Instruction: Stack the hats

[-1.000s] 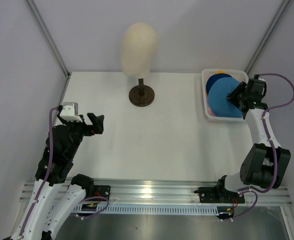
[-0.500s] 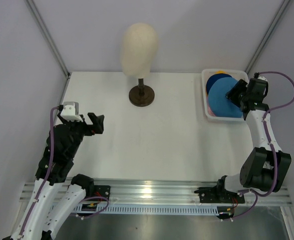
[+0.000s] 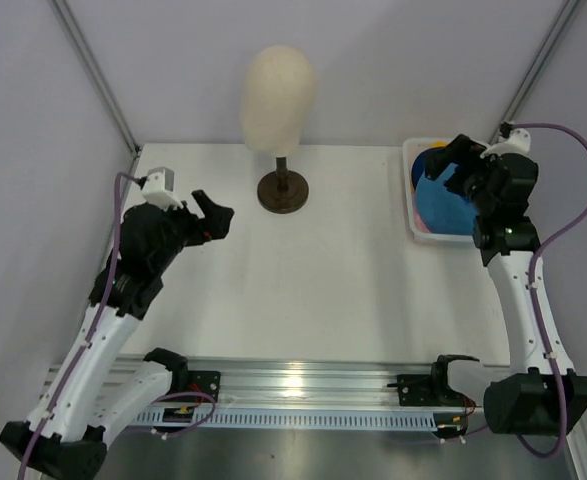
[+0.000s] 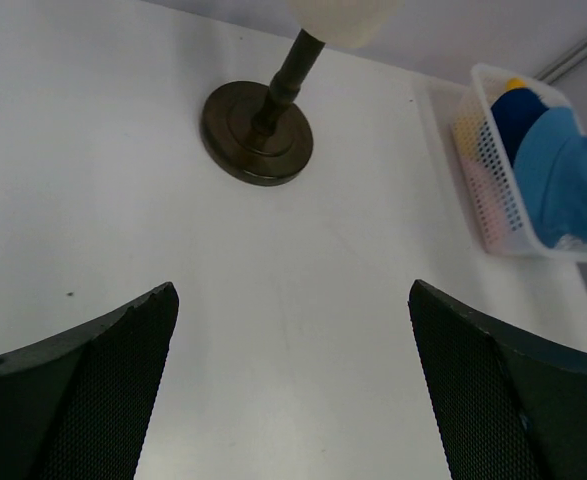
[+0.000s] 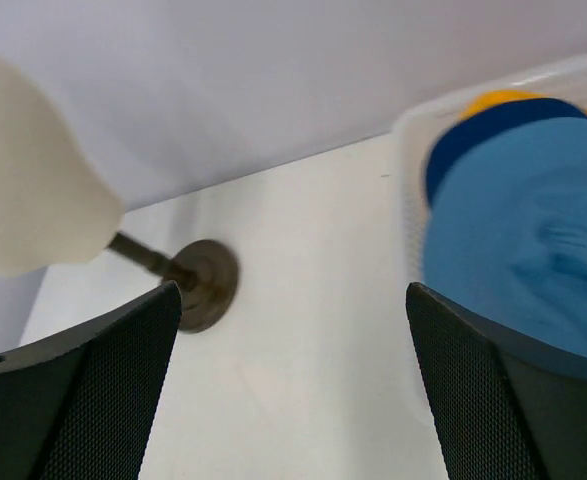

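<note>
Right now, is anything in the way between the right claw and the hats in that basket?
Nothing visible. The open right gripper hangs close by the white basket, and the light blue hat lies uncovered on top inside it.

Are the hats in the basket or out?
In. The light blue hat, navy hat and yellow hat all sit inside the white basket.

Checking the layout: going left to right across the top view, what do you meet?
Left tool → mannequin head → white basket, with the light blue hat in it.
</note>
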Robot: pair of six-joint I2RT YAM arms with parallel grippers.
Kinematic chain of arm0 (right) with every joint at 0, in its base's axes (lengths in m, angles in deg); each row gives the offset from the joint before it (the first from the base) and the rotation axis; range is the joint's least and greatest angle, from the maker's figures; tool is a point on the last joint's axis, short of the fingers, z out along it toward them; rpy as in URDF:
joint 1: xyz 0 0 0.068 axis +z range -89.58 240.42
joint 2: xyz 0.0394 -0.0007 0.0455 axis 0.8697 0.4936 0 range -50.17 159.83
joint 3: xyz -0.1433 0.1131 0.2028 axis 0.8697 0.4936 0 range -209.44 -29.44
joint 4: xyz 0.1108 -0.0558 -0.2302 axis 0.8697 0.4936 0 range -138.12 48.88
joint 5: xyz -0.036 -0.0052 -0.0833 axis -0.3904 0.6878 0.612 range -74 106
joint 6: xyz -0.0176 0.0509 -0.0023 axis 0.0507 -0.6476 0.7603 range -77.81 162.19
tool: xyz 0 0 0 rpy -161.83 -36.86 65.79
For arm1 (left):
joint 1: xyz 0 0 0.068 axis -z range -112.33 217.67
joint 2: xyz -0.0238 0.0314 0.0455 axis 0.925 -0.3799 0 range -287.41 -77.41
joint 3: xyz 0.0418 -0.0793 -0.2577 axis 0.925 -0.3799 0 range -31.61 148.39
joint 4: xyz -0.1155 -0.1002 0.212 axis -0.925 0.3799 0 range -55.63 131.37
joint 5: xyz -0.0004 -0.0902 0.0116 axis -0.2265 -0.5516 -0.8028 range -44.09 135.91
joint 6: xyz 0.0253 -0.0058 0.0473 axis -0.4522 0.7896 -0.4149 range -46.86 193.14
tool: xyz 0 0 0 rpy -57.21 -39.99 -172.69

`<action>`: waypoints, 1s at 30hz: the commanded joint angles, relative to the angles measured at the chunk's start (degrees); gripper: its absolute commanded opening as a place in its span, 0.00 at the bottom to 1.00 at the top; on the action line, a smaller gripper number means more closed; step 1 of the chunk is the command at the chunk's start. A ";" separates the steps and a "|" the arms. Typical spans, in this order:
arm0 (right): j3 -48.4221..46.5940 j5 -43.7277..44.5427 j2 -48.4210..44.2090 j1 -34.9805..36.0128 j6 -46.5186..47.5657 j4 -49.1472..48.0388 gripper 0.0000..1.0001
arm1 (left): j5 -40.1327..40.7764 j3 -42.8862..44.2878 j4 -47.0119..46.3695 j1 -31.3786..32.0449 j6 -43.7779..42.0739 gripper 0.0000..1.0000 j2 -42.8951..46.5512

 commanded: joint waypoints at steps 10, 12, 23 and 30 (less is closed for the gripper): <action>-2.34 0.33 17.87 16.88 -13.83 -20.97 0.97 | -10.69 -1.30 -27.67 -6.56 33.65 0.99 -23.37; -2.69 1.22 22.51 18.29 -16.56 -23.51 0.97 | -13.33 -2.89 -36.28 -8.67 38.04 0.99 -28.36; -13.40 -5.28 47.57 20.05 -32.82 -38.12 1.00 | -15.80 1.67 -60.55 -9.65 48.95 0.99 -52.54; -27.02 -7.31 62.08 23.39 -35.38 -37.16 0.99 | -16.33 9.75 -63.38 -9.65 53.26 0.99 -65.56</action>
